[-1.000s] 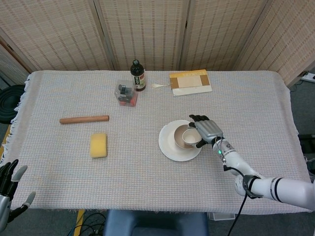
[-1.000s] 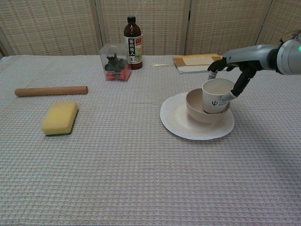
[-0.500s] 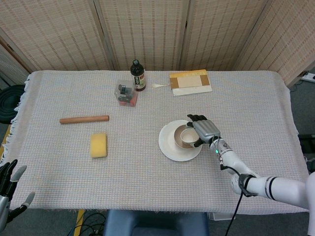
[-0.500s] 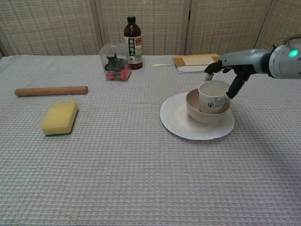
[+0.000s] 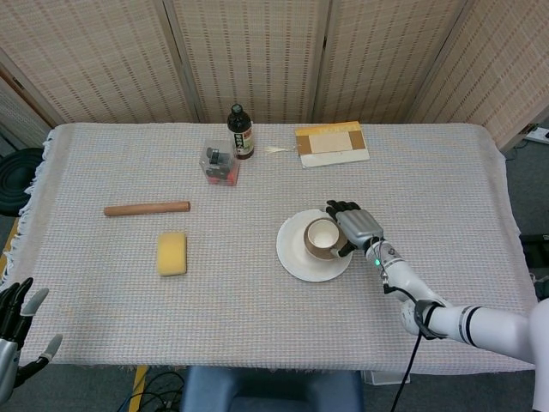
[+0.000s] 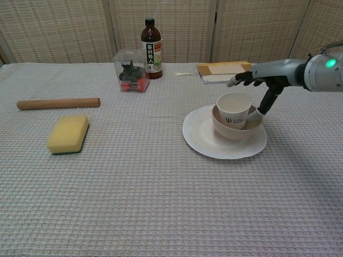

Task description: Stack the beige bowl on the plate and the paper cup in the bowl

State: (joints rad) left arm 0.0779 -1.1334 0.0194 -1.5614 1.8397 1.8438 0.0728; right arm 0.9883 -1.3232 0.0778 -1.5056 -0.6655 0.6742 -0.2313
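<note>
Chest view: bottle (image 6: pixel 151 48) beside toy box (image 6: pixel 130 71), probably

The right arm reaches forward across the table, its right hand (image 6: pixel 258 81) held palm-down with fingers spread apart and one fingertip angled downward. The left hand (image 5: pixel 15 319) hangs low at the edge, fingers spread, gripping nothing.

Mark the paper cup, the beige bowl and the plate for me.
paper cup (image 6: pixel 233 110), chest view, printed side wall.
beige bowl (image 6: pixel 235 131), chest view, front outer wall.
plate (image 6: pixel 201 138), chest view, bare left rim area.
</note>
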